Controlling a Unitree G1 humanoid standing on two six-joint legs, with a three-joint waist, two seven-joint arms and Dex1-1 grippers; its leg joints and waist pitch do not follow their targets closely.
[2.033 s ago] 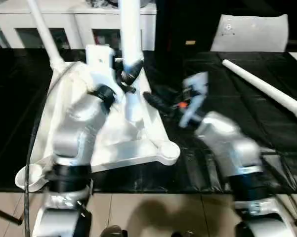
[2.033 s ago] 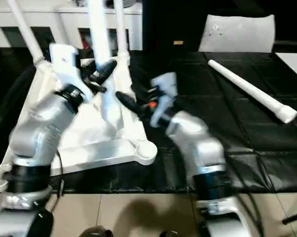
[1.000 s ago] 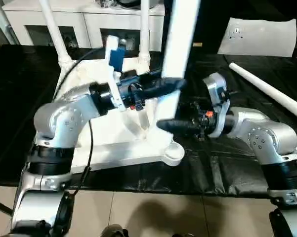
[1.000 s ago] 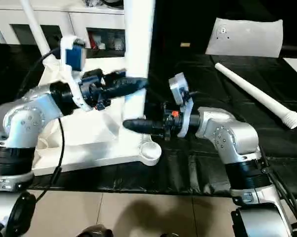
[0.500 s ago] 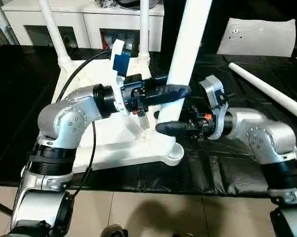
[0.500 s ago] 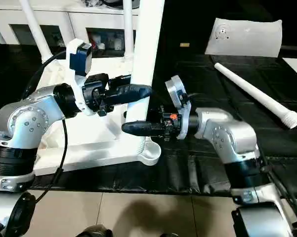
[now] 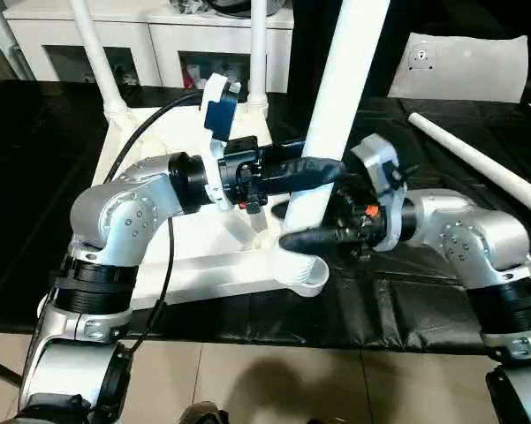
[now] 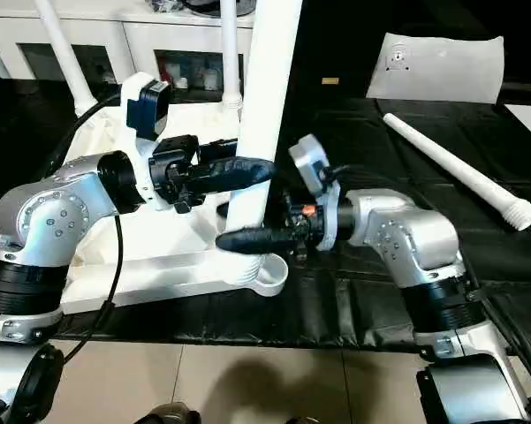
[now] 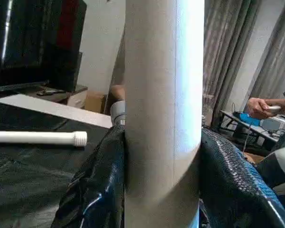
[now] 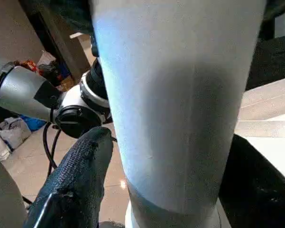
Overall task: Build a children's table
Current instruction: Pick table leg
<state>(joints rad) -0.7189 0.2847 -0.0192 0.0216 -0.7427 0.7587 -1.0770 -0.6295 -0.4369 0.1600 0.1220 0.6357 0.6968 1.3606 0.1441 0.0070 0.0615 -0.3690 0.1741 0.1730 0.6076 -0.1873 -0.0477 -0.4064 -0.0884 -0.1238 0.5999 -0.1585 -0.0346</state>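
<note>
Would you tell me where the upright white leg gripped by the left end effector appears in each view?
Left eye: upright leg, centre, rising to the top edge.
Right eye: centre-left, likewise.
Left wrist: middle, between black fingers.
Right wrist: middle, close up.
Landmark: loose leg lying flat, in both eye views and left wrist.
</note>
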